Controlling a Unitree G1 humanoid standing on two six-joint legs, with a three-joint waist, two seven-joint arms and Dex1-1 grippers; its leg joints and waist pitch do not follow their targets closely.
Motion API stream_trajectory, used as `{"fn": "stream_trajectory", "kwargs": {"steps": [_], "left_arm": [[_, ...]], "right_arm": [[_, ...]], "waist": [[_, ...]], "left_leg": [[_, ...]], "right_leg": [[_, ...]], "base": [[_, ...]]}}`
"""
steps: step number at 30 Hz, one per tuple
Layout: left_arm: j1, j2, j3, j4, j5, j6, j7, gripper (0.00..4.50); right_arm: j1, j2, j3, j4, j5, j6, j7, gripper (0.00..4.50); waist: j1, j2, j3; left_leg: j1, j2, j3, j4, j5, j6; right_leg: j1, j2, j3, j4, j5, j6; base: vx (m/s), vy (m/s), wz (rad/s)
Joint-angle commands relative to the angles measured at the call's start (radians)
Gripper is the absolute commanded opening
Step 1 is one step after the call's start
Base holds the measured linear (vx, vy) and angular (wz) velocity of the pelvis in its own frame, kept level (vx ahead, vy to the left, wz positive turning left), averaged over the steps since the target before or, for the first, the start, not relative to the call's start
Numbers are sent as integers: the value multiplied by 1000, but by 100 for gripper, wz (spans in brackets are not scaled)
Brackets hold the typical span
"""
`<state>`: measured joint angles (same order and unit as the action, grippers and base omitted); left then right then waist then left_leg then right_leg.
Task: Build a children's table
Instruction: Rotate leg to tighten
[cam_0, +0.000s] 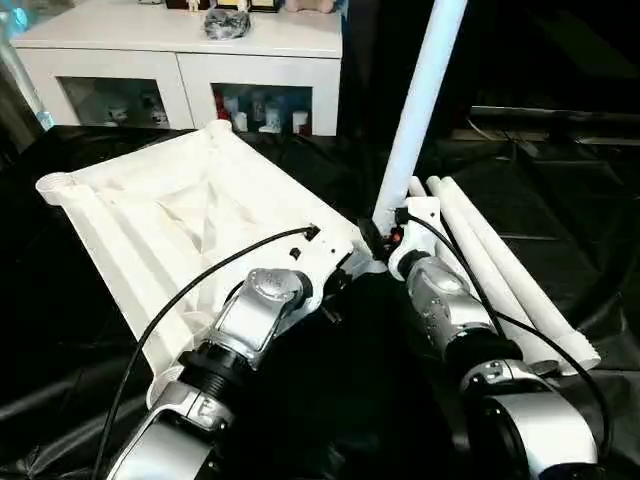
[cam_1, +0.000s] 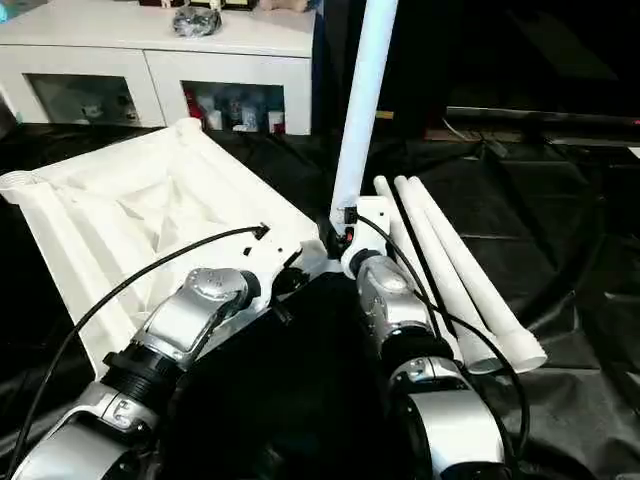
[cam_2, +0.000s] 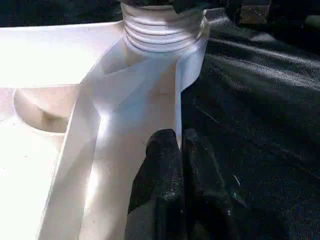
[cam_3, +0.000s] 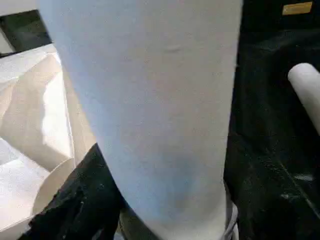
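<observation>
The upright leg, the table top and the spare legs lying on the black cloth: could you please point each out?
upright leg (cam_0: 418, 110): left eye view, mid-shaft.
table top (cam_0: 150, 215): left eye view, ribbed underside.
spare legs (cam_1: 455, 275): right eye view, middle of one lying tube.

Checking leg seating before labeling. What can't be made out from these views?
- Upright white tube leg: top cut off by the head views' upper edge.
- Its joint with the white plastic tabletop's corner socket: hidden behind the right gripper.
- Cabinet contents: too small.
</observation>
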<state>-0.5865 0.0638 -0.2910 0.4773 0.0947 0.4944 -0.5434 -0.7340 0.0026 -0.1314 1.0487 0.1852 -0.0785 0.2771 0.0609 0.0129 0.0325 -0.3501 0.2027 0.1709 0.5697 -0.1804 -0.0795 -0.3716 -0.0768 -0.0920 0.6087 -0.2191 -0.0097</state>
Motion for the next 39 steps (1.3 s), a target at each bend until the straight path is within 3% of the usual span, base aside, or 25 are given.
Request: {"fn": "stream_trajectory", "kwargs": {"steps": [1,2,4,9,11,14,15,16,21,28,36,39], "left_arm": [[-14,-6,-21,-25,-13,-45,-33,0],[-9,1,-24,-33,-17,-54,-49,0],[10,21,-29,-54,-32,-91,-98,0],[43,66,-33,-89,-43,-130,-158,0],[55,88,-32,-104,-46,-133,-179,0],[79,134,-25,-131,-60,-160,-238,0],[79,135,-24,-132,-61,-160,-239,0],[92,158,-21,-148,-75,-175,-279,0],[123,216,-28,-179,-98,-208,-365,0],[159,282,-39,-207,-109,-257,-463,0],[177,308,-49,-229,-115,-268,-500,0],[179,310,-51,-231,-111,-269,-505,0]], "right_arm": [[40,42,6,90,15,57,55,328],[40,37,15,86,6,51,71,328],[48,23,36,53,-1,38,146,359],[81,-28,63,-34,1,32,274,392],[97,-60,74,-80,-3,38,325,409],[173,-138,127,-273,28,117,512,424],[175,-140,128,-278,28,119,516,424],[222,-191,163,-389,40,159,599,424],[289,-293,211,-546,46,206,714,424],[336,-357,246,-648,32,250,787,424],[335,-360,269,-651,-9,232,742,424],[325,-361,279,-636,-26,227,729,389]], "waist": [[3,6,-33],[3,6,-33],[4,3,-39],[12,2,-44],[11,3,-45],[16,3,-43],[19,2,-44],[25,4,-45],[34,4,-48],[33,7,-45],[32,10,-49],[33,10,-52]], "left_leg": [[2,31,-18,-80,-390,4],[0,31,-18,-80,-383,6],[-11,33,-14,-79,-310,18],[-18,31,-7,-68,-195,64],[-20,33,-5,-64,-142,85],[-20,34,-4,-60,-131,102],[-21,35,-5,-60,-125,104],[-18,36,-5,-60,-123,106],[-19,33,-5,-54,-89,113],[-15,33,-3,-54,-121,94],[-15,32,-3,-50,-97,86],[-15,31,-4,-47,-76,92]], "right_leg": [[15,-80,55,-113,-409,-142],[15,-80,55,-112,-399,-147],[25,-77,56,-98,-287,-172],[33,-80,55,-89,-197,-197],[34,-75,53,-80,-113,-217],[37,-73,53,-77,-87,-221],[40,-73,53,-75,-79,-218],[37,-73,54,-75,-67,-216],[43,-70,52,-64,18,-225],[38,-68,53,-69,-51,-219],[39,-68,54,-59,-2,-236],[41,-67,54,-54,39,-242]], "base": [[0,0,0],[0,0,0],[0,0,0],[0,0,0],[0,0,0],[0,0,0],[0,0,0],[0,0,0],[0,0,0],[0,0,0],[0,0,0],[0,0,0]]}}
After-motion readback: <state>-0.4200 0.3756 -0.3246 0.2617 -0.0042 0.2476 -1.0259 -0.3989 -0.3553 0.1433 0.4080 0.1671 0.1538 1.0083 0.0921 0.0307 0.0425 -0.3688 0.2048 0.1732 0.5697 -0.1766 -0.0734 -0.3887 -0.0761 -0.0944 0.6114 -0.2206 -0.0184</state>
